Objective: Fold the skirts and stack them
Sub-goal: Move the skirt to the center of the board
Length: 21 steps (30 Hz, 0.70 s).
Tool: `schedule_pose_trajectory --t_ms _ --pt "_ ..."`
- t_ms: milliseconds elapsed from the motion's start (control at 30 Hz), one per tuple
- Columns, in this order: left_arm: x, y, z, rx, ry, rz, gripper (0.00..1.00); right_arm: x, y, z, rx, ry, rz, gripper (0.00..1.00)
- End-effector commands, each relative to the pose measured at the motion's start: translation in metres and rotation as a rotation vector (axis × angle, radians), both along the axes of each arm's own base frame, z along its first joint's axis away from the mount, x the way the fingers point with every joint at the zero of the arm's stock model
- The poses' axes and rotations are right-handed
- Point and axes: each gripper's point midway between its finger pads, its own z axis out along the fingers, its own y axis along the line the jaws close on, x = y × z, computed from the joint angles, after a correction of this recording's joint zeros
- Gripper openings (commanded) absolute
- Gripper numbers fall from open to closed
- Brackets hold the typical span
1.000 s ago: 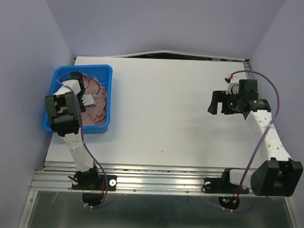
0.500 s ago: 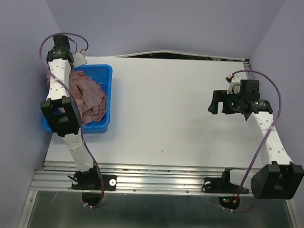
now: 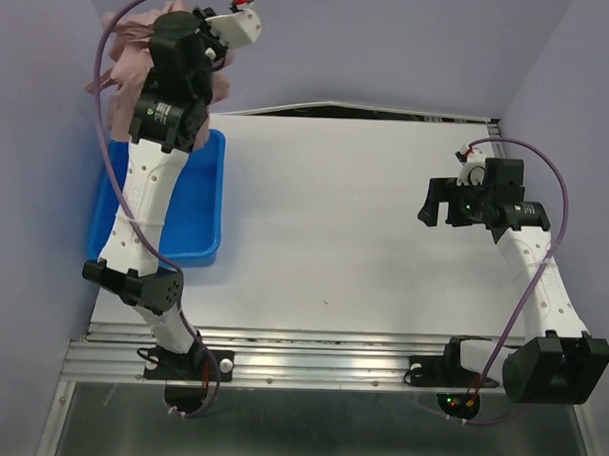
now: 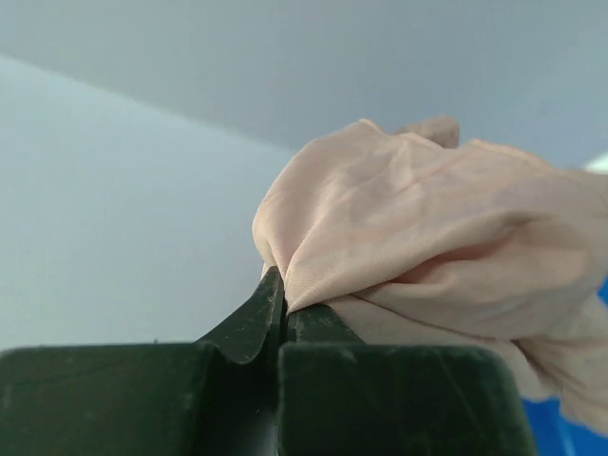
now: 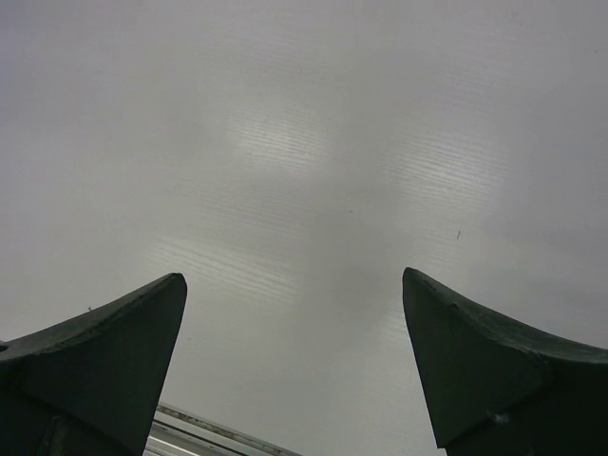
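My left gripper (image 4: 282,296) is shut on a fold of a mauve-pink skirt (image 4: 427,237), which bunches up just beyond the fingertips. In the top view the left arm is raised high over the back left corner. The skirt (image 3: 118,69) hangs in a clump around the wrist, above the blue bin (image 3: 203,204), and hides the fingers there. My right gripper (image 3: 440,208) hovers open over the right side of the white table (image 3: 334,229). Nothing is between its fingers (image 5: 114,332) in the right wrist view.
The blue bin stands at the table's left edge, partly covered by the left arm. Lavender walls close in on the left, back and right. A metal rail (image 3: 310,353) runs along the near edge by the arm bases.
The left gripper closed on the skirt inside the bin and lifted it up and back, high above the bin. The right arm has stayed where it was.
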Motion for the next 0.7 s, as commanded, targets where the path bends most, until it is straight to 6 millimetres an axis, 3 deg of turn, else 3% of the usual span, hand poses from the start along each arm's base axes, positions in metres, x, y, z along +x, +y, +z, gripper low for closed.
schedule_pose_trajectory --t_ms 0,33,67,100,133,200,300,400,467,567,667 --pt "-0.048 -0.07 0.064 -0.162 -0.245 -0.128 0.0 0.008 -0.003 0.031 0.002 -0.086 -0.016 1.0" --pt "-0.052 -0.087 0.059 -0.169 -0.231 -0.161 0.0 0.008 -0.004 0.031 -0.005 -0.087 -0.023 1.0" --pt "-0.047 -0.108 0.033 -0.145 -0.164 -0.188 0.0 0.008 -0.006 0.03 -0.011 -0.087 -0.028 1.0" --pt "-0.056 -0.137 0.022 -0.143 -0.142 -0.233 0.0 0.008 -0.009 0.03 -0.024 -0.09 -0.043 1.0" --pt "-0.049 -0.157 -0.015 -0.106 -0.062 -0.253 0.0 0.009 -0.014 0.029 -0.034 -0.09 -0.062 1.0" --pt "-0.053 -0.189 -0.041 -0.126 -0.031 -0.31 0.0 0.009 -0.021 0.029 -0.059 -0.093 -0.091 1.0" --pt "-0.045 -0.216 -0.072 -0.172 0.023 -0.347 0.0 0.009 -0.031 0.027 -0.081 -0.088 -0.132 1.0" --pt "-0.032 -0.242 -0.099 -0.235 0.076 -0.355 0.0 0.012 -0.055 0.024 -0.116 -0.075 -0.224 1.0" --pt "-0.033 -0.27 -0.14 -0.224 0.207 -0.412 0.0 0.013 -0.063 0.024 -0.128 -0.06 -0.251 1.0" --pt "-0.054 -0.292 -0.198 -0.222 0.355 -0.471 0.0 0.012 -0.069 0.028 -0.143 -0.071 -0.265 1.0" --pt "-0.08 -0.308 -0.22 -0.247 0.428 -0.537 0.0 0.01 -0.067 0.024 -0.143 -0.059 -0.246 1.0"
